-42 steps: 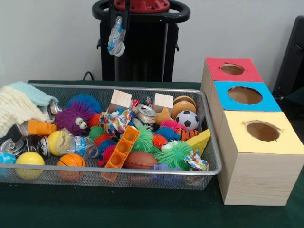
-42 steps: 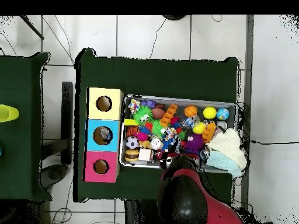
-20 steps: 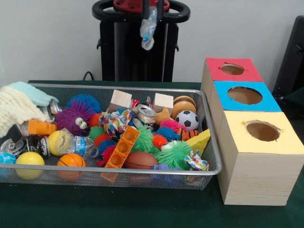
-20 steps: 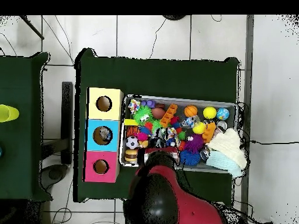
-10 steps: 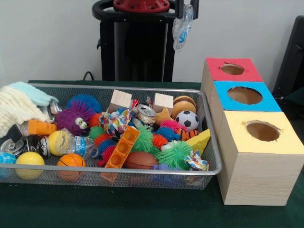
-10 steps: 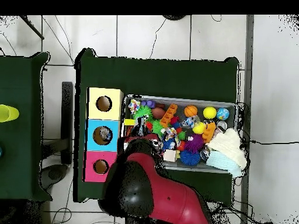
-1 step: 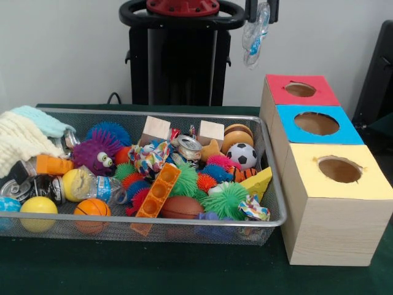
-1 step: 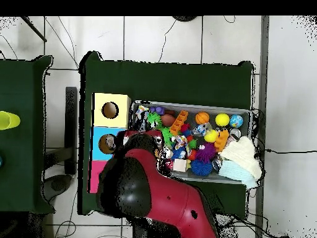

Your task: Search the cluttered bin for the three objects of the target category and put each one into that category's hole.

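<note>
Crushed bottle [image 7: 253, 34] pinched in tool [image 7: 260, 7] — hangs beside red box [image 7: 299, 90].

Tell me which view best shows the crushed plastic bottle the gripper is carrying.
The front view. The crushed plastic bottle hangs in plain sight from the gripper at the top edge, above and just short of the red box. In the overhead view, the arm covers that spot, so the bottle cannot be made out there.
</note>
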